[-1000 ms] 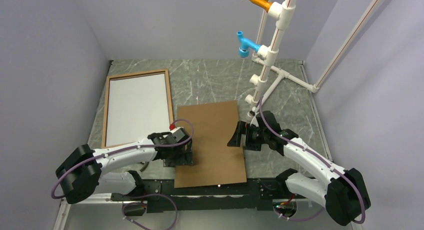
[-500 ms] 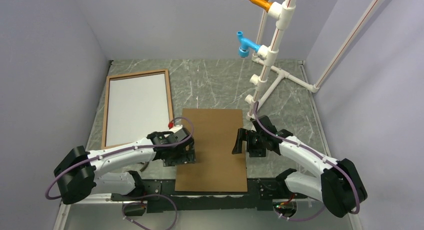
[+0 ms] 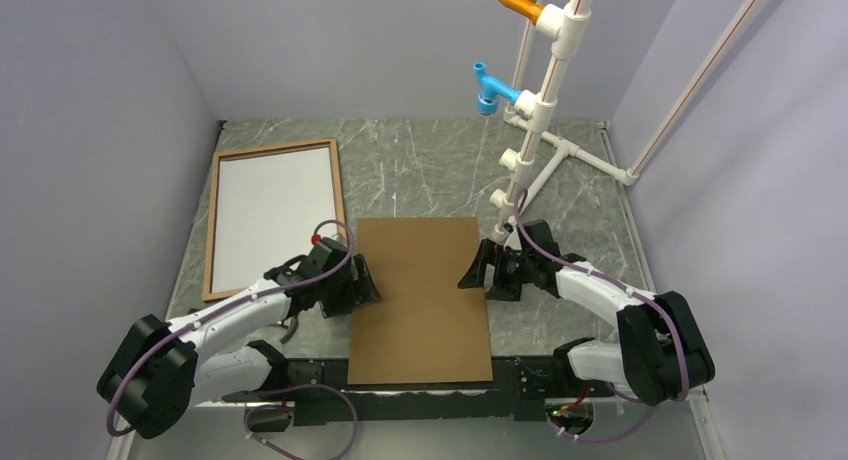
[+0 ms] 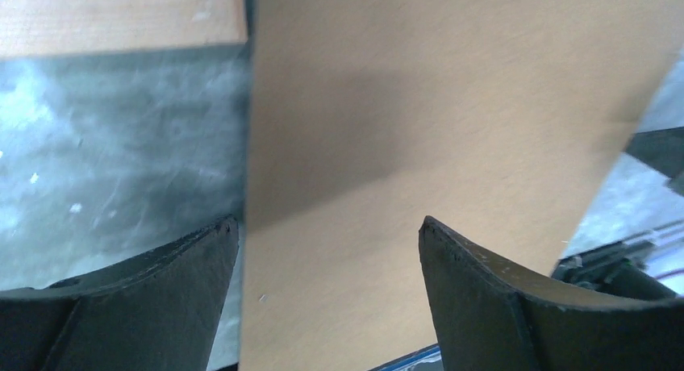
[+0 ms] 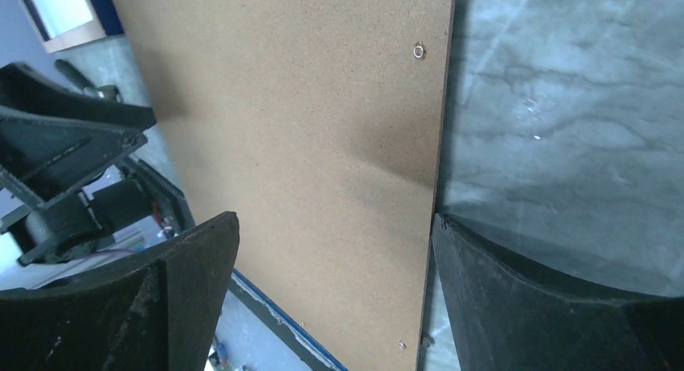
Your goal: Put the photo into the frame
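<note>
Nearest, flat on the worktop (image 3: 430, 170) between the two arms: the plain brown backing board (image 3: 420, 290), set lengthwise away from the bases. At its left edge, the left gripper (image 4: 328, 223), spread wide and empty, with one finger over bare worktop, the other over the board, and the edge in between. At its right edge, the right gripper (image 5: 335, 218), likewise spread and gripping nothing, straddling that edge in the same manner. Just beyond it on the board, a small metal eyelet (image 5: 418, 52). Contact of fingertips with the board: not to be told from the wrist views.

Farther, to the left and just beside the board's far left corner: the frame (image 3: 275, 147), brown wood face up, flat on the worktop. Inside its rails, a plain white sheet, judged to be the photo (image 3: 272, 218) lying white back up, so probably already in place. Farthest, at the right, a stand of white pipes (image 3: 540, 108), its near foot close to the board's far right corner and the right gripper.

Step in hand, by this reading: taking the board by both long edges. For the next move: close both grippers together, lift level, carry left and away, then lower squarely inside the rails without disturbing the photo.
</note>
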